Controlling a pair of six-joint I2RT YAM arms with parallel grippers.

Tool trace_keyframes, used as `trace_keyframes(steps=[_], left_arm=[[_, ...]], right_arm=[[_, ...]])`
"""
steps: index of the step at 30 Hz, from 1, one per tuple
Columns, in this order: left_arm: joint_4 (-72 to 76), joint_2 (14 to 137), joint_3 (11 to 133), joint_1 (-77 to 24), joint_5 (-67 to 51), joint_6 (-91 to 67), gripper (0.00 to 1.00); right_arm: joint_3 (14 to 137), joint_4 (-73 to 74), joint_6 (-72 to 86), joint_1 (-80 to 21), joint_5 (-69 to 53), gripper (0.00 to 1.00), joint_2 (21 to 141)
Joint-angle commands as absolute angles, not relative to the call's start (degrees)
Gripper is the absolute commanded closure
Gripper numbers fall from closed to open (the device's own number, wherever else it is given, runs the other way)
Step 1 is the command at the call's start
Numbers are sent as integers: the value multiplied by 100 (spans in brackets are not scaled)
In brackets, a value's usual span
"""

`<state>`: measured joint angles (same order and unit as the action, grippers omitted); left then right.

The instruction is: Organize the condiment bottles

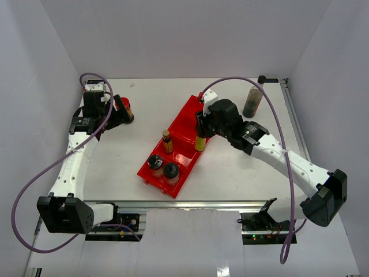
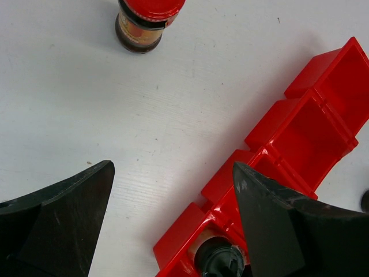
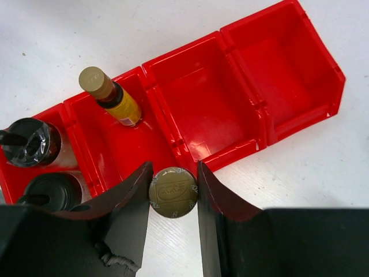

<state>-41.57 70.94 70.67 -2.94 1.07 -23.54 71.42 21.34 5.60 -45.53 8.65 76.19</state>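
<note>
My R claw [image 3: 174, 171] clamps slim yellow-label bottle [image 3: 173, 193] at red bin [image 3: 239, 149] outer wall; L claw [image 2: 173, 173] wide, by red-lidded jar.

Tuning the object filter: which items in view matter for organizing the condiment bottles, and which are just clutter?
Job: two black-lidded jars, slim bottle in red bin, gripped slim bottle beside bin, red-lidded jar, tall dark bottle.
Rest: red bin (their holder), purple cable.
</note>
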Motion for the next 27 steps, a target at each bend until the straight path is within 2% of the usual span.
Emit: trace_keyframes(steps=[1, 12, 27], left_arm=[[-4084, 6989, 7137, -9, -469, -2314, 6], [-4087, 6889, 7033, 309, -549, -2355, 6], [-4054, 6731, 6946, 308, -530, -2347, 6]], right_arm=[[7073, 1341, 755, -4858, 1013, 92, 7568], [7027, 847, 703, -5476, 1408, 92, 8028], [6065, -1033, 458, -5597, 1485, 92, 8456]])
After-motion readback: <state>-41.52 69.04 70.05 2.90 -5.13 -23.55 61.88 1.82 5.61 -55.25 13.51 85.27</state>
